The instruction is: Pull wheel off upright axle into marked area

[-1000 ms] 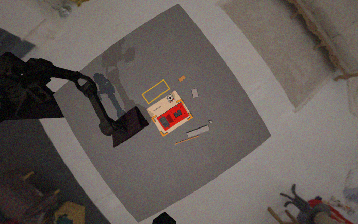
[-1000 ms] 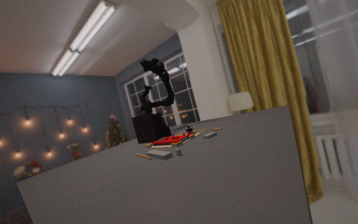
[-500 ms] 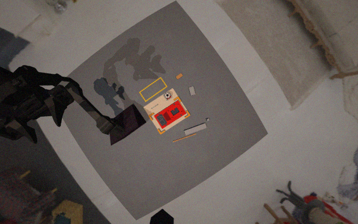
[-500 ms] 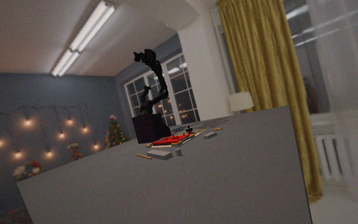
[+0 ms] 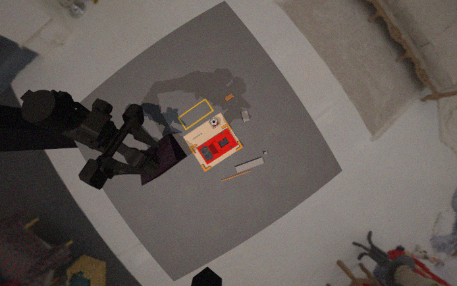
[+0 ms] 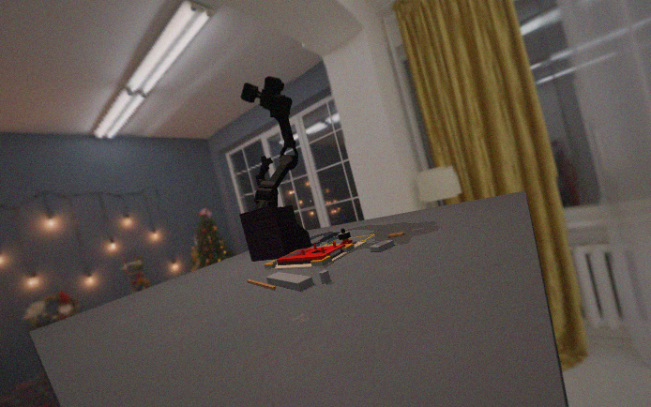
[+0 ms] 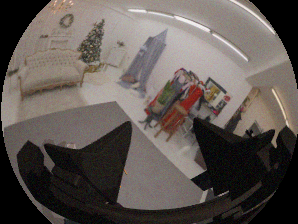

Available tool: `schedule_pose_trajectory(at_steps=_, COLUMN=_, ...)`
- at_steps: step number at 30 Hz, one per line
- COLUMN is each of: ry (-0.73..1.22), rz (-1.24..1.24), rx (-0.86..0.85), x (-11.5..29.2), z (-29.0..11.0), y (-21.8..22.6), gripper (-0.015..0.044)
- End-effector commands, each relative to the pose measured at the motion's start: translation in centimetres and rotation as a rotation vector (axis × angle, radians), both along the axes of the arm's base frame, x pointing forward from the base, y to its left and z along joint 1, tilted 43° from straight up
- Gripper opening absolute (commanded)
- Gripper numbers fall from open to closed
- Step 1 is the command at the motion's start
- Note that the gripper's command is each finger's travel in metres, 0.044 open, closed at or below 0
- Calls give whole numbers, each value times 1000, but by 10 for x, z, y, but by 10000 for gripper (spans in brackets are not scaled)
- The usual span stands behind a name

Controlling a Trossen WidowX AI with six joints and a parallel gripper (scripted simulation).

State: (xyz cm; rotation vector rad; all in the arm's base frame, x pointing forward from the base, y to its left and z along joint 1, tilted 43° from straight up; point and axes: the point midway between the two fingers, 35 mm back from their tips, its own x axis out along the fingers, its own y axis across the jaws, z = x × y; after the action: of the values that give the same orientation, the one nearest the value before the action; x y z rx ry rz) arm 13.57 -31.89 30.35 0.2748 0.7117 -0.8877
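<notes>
The two dark, wedge-shaped fingers of the black parallel-jaw gripper [image 7: 160, 163] are standing partly apart with nothing between them, and the wrist view is looking out past them over the surface edge into the room, not down at the work. In the exterior view the black six-joint arm [image 6: 279, 146] is rearing high above its dark block-shaped pedestal [image 6: 288, 245], the gripper at the top and well apart from everything on the grey square surface [image 5: 188, 220].

The small pale wheel with a dark hub [image 5: 214, 122] is sitting on its upright axle at a corner of the beige board carrying a red panel [image 5: 194, 139]. The yellow-outlined rectangular marked area [image 5: 180, 116] is lying just beside that corner.

Risks, as judged from this pose: the descent is long, so a slight misalignment could be driving a fingertip onto the wheel's top or the board. The partial opening may be leaving little margin around the wheel. A tilted pull could be binding the wheel on the axle. Loose grey blocks [image 5: 249, 165] and an orange stick [image 5: 235, 175] are lying near the board.
</notes>
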Motion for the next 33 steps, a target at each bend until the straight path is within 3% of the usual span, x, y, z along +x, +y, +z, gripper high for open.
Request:
schedule_pose_trajectory(at_steps=1, ry=-12, rz=90, rx=85, x=33, z=-25, y=4, gripper=300)
schedule_pose_trajectory(at_steps=19, ry=41, rz=542, rx=528, x=172, z=-153, y=86, gripper=300)
schedule_pose_trajectory(at_steps=33, ry=169, rz=813, rx=888, x=224, z=-247, y=206, gripper=300)
